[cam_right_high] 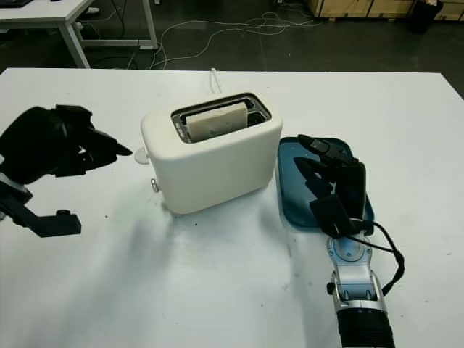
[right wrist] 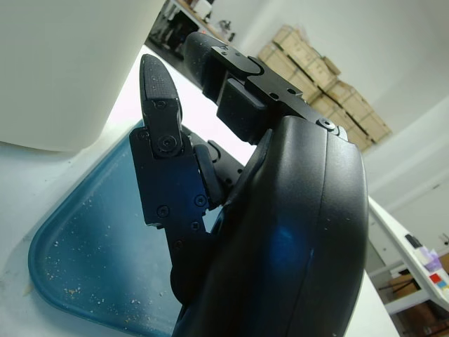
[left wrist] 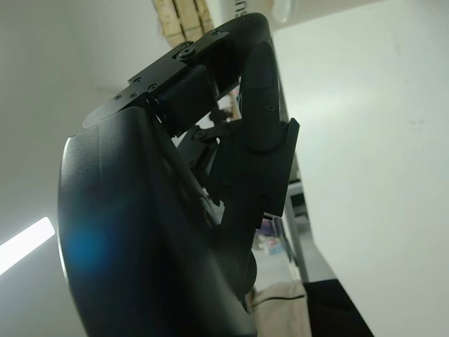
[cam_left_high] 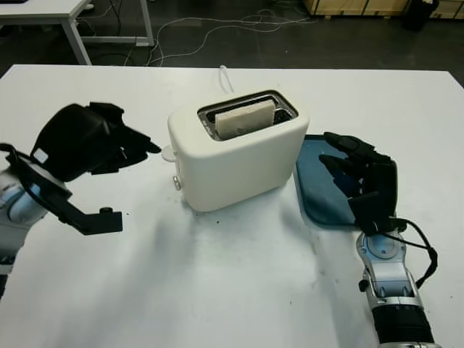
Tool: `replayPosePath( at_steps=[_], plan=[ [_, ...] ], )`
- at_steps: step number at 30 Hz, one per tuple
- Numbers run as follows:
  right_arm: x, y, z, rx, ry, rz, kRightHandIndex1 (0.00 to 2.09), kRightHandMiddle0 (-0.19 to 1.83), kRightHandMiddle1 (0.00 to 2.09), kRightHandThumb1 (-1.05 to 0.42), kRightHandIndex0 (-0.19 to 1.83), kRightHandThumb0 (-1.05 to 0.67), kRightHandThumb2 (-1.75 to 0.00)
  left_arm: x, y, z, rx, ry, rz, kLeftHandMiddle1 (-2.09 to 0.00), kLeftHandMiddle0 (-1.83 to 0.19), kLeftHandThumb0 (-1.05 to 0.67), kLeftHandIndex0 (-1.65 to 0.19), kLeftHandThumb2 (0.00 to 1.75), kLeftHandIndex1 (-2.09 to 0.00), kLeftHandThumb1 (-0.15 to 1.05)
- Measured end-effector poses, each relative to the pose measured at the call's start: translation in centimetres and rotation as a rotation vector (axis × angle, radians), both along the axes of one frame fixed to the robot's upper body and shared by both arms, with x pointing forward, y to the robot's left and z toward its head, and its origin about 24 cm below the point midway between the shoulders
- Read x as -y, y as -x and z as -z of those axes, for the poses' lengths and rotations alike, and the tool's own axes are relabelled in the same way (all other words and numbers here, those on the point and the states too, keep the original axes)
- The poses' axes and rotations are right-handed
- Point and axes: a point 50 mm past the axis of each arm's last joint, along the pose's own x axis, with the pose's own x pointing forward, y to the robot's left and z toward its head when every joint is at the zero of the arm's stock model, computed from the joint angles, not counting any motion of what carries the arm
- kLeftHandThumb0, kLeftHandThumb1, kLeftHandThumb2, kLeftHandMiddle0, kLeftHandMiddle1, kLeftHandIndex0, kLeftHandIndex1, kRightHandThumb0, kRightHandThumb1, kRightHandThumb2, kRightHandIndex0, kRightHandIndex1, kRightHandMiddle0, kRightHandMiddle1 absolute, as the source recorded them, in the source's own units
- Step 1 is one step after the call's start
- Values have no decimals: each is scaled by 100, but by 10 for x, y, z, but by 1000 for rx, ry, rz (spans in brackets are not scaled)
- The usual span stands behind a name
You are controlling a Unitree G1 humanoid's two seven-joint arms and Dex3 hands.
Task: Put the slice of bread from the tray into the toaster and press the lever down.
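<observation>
1. My left hand (cam_left_high: pixel 109 148) hangs above the counter (cam_left_high: pixel 217 283) at about nine o'clock from the toaster, fingertips aimed at its lever end. It holds nothing; I cannot tell how far its fingers are curled.
2. The lever (cam_left_high: pixel 169 153) pokes out of the toaster's short end at nine o'clock, just beyond my left fingertips. It sits high on that end, so I judge it is not yet pressed.
3. The toaster (cam_left_high: pixel 239 152), cream-coloured, stands mid-counter. The slice of bread (cam_left_high: pixel 246 118) is already in its slot, top edge standing a little above the rim. So the loading looks done; pressing the lever is what remains.
4. The tray (cam_left_high: pixel 313 196), blue, lies at three o'clock just beside the toaster, with only crumbs on it in the right wrist view.
5. My right hand (cam_left_high: pixel 359 170) is open over the tray, holding nothing.
6. I can read no brand, label or writing on the toaster or tray.
</observation>
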Motion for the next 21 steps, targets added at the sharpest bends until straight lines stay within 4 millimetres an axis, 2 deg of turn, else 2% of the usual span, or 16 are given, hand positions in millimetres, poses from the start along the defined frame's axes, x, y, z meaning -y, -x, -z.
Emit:
replayPosePath(
  at_steps=[12,21],
  plan=[
    [1,0,2,-9,1,7,0,95,0,-92,114,-46,-15,4,-3,3,-42,-13,8,-127,-63,-36,-106,34,-9,92],
    [0,0,2,-3,1,2,1,96,0,-92,115,-47,-15,6,-7,11,-45,-6,19,-130,-65,-34,-108,30,-10,92]
  ],
)
